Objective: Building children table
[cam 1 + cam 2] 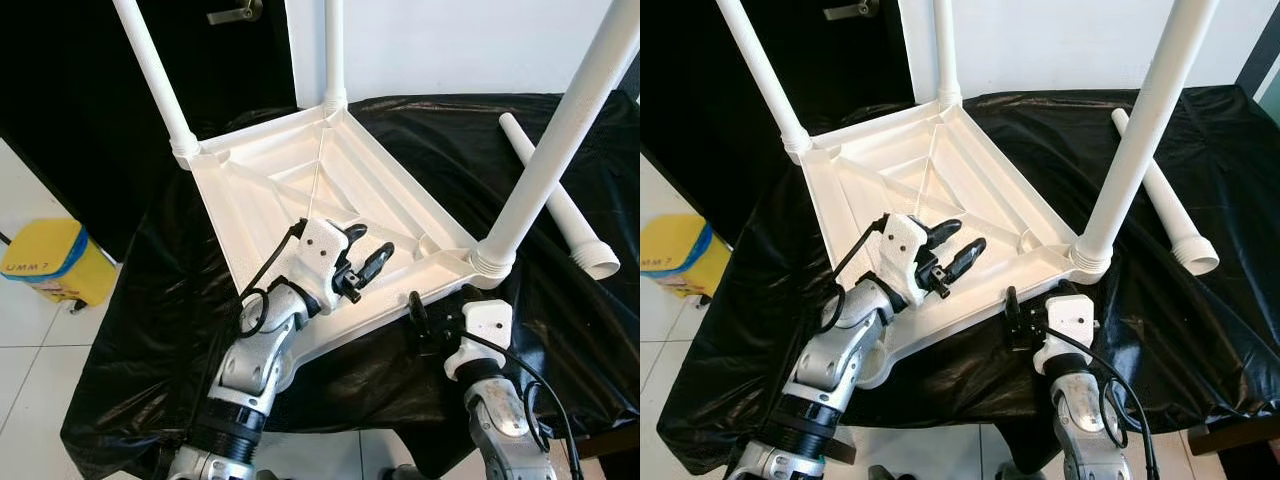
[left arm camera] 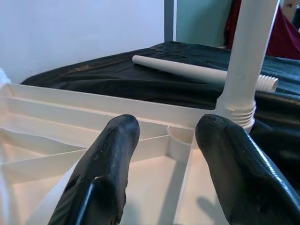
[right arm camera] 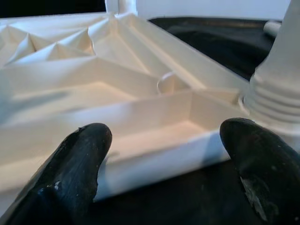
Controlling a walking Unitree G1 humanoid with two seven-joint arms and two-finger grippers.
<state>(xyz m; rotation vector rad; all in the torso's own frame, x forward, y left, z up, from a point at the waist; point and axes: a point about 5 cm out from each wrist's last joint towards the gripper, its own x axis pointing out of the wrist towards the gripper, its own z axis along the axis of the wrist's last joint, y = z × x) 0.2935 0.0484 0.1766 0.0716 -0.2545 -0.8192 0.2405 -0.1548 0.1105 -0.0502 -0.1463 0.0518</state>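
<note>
Your upturned white tabletop (image 1: 330,190) lies on the black-covered table (image 1: 480,150) with three legs screwed in; the fourth leg (image 1: 555,200) lies loose beside it. Your left gripper (image 1: 368,252) hovers over the ribbed underside, fingers apart, holding nothing. Your right gripper (image 1: 418,318) sits at the near edge by the corner leg (image 1: 545,150), fingers spread, empty.

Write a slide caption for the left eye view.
Upturned white tabletop with three legs fitted; fourth leg lies loose on black sheet; open left hand hovers over it.
</note>
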